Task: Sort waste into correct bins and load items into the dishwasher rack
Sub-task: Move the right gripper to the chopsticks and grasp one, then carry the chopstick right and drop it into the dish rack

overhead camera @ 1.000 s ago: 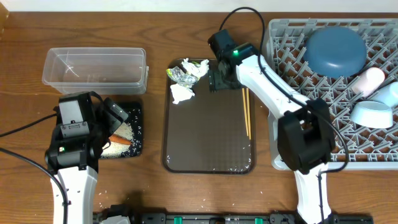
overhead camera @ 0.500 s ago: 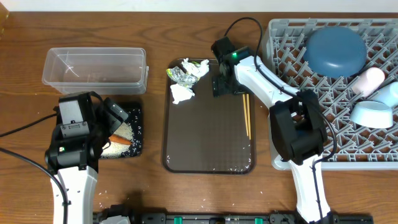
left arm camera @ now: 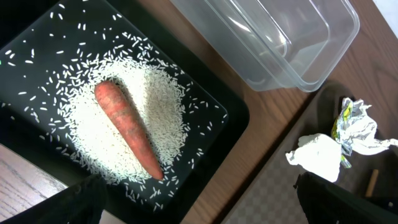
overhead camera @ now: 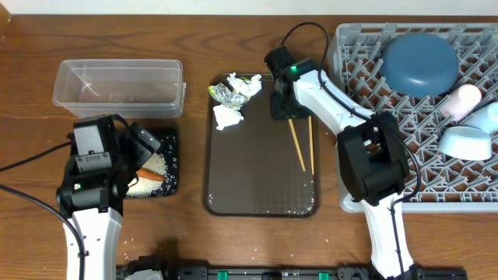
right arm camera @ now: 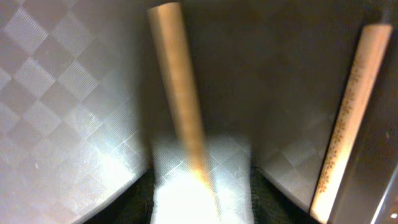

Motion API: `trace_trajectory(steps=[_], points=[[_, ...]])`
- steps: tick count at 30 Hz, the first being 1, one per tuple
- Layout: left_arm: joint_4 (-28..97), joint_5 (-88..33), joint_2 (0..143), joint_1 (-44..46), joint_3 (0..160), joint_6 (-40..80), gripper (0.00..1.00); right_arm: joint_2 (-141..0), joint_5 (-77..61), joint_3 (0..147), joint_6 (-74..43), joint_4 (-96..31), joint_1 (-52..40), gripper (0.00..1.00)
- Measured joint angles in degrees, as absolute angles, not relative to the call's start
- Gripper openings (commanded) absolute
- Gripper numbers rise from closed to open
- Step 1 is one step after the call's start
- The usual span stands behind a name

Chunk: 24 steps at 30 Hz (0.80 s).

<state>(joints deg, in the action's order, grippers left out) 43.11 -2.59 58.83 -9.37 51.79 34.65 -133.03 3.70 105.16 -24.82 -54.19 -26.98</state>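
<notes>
Right wrist view is blurred. The angled chopstick (right arm camera: pixel 177 93) runs down toward the right gripper (right arm camera: pixel 202 194), whose fingers are cut off by the lower edge. Apart or clamped: cannot tell. The straight chopstick (right arm camera: pixel 348 118) lies at frame right, untouched. Overhead, that gripper hides the angled stick's far end on the dark-brown serving tray (overhead camera: pixel 249 183).

Left gripper (left arm camera: pixel 199 186) hovers with fingers spread, holding nothing, over the black tray (left arm camera: pixel 43 43) with rice (left arm camera: pixel 155 106) and carrot (left arm camera: pixel 127 130).

Farther out are tissues (overhead camera: pixel 226 117) and wrapper (overhead camera: pixel 228 94) at the serving tray's far end, and the clear tub (overhead camera: pixel 118 101). The rack (overhead camera: pixel 366 85), cut by the right edge, holds 1 dark-blue dish (overhead camera: pixel 420 61), 1 pink cup and 2 light-blue pieces (overhead camera: pixel 465 142).

Brown wood-grain table (overhead camera: pixel 31 47), with a pale strip (overhead camera: pixel 156 3) along its far edge.
</notes>
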Motion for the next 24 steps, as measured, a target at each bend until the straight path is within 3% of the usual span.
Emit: trace_trajectory(steps=[2, 15, 24], points=[[43.1, -2.6, 58.8, -9.4, 51.8, 34.7, 1.0, -133.0, 4.0, 104.6, -25.2, -53.2, -27.0, 0.01], [43.1, -2.6, 58.8, -9.4, 51.8, 34.7, 1.0, -130.3, 3.0, 107.0, -22.5, -60.7, -25.3, 0.01], [43.1, -2.6, 58.8, -9.4, 51.8, 34.7, 1.0, -110.0, 2.7, 115.8, -12.1, -59.1, -11.6, 0.01]])
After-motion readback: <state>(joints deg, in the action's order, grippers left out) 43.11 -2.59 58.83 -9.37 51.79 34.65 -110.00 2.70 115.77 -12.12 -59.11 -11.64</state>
